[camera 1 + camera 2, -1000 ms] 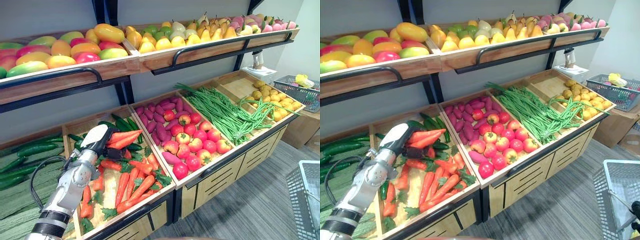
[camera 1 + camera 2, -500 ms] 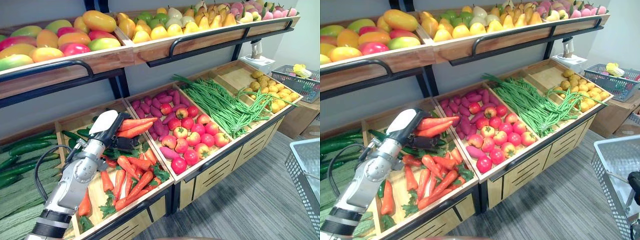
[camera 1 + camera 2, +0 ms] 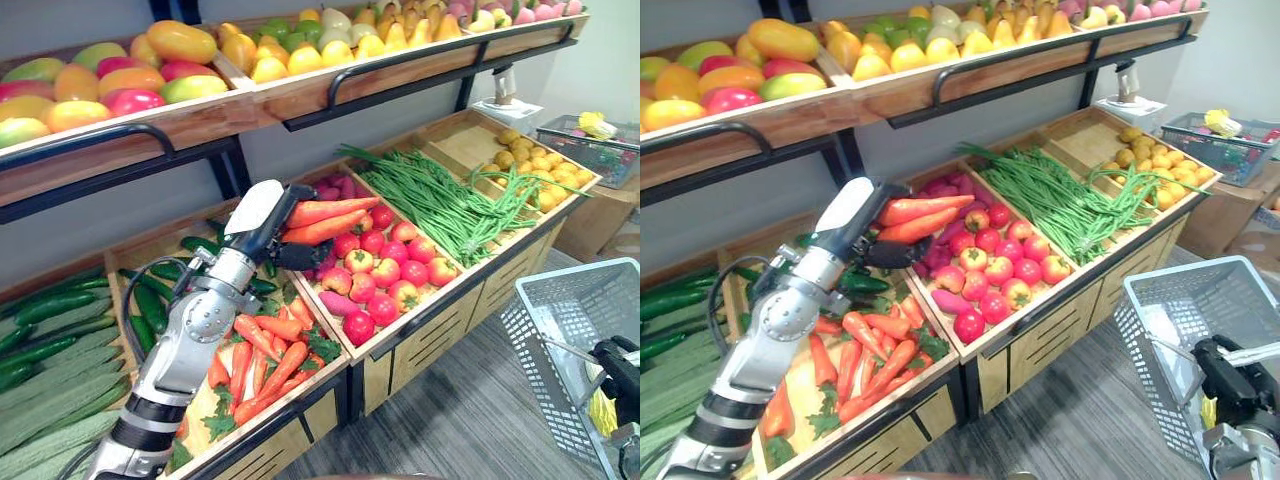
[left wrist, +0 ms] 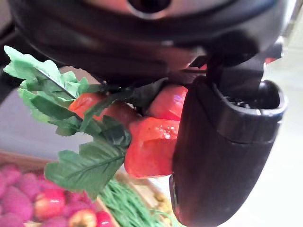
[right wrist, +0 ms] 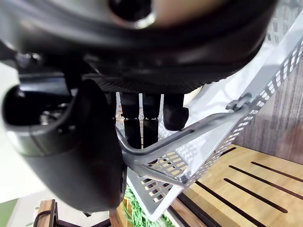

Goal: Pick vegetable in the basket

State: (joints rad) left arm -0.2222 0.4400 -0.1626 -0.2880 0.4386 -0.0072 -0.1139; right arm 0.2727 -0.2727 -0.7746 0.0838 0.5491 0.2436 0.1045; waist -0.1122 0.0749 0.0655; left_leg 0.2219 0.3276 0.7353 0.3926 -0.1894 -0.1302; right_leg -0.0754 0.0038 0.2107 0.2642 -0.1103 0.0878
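Carrots (image 3: 335,212) sit clenched in your left hand (image 3: 266,226), tips pointing right toward the basket (image 3: 545,340), close together, which your right hand (image 3: 620,362) grips by its handle (image 5: 199,127).

Both eye views look down onto the wooden stand (image 3: 432,343) from slightly apart, sharing it and the plastic basket (image 3: 565,310) at lower right. Each wrist view looks very closely along its own hand: left hand (image 4: 222,142) clasping carrots (image 4: 151,142), right hand (image 5: 71,151) gripping the basket handle (image 5: 199,126).
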